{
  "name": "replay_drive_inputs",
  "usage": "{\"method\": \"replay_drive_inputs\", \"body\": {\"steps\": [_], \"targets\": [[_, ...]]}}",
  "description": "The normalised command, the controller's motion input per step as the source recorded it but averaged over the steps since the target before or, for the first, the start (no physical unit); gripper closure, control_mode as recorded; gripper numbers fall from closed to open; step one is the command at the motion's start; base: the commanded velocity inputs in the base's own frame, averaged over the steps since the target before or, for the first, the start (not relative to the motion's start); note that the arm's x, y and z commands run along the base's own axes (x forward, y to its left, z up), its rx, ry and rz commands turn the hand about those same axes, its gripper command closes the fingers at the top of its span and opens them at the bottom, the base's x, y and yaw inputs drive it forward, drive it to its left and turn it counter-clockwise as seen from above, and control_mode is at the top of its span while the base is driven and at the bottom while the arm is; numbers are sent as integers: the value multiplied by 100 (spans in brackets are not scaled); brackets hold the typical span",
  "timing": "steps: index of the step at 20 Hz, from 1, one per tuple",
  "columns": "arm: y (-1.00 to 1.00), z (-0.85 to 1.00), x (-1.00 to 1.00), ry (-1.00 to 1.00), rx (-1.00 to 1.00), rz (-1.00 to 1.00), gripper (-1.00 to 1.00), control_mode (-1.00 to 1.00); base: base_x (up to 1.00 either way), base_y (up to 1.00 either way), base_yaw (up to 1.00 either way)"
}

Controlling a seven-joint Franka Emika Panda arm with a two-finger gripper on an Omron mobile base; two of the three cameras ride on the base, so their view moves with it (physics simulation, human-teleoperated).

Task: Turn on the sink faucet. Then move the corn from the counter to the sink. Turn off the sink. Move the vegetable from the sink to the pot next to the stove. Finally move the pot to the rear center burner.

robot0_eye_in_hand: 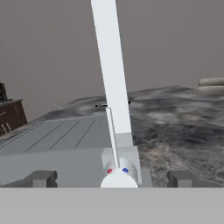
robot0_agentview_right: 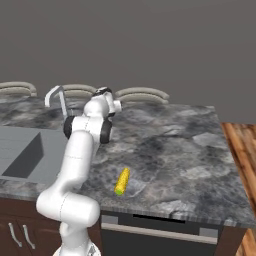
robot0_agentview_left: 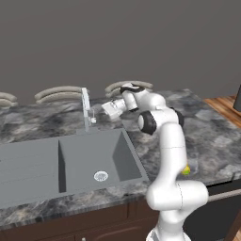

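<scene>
While the corn lies untouched near the table's front edge, right of the sink, the open, empty gripper hovers beside the sink faucet; nudging its lever likely comes next.

A yellow corn with green end on the grey-black-white marbled counter, beside the flat grey sink.

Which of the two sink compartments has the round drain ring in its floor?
The deeper basin on the sink's right, below the sink faucet, has the drain ring. The left compartment is a shallow flat board with faint grooves and no drain.
</scene>
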Motion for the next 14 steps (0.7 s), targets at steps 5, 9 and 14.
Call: {"method": "replay_drive_inputs", "body": {"steps": [5, 9, 14], "targets": [[33, 19, 0, 0, 0, -14, -100, -100, 0, 0, 0], [11, 8, 1, 0, 0, -6, -100, -100, 0, 0, 0], [0, 0, 0, -2, 0, -2, -100, -100, 0, 0, 0]]}}
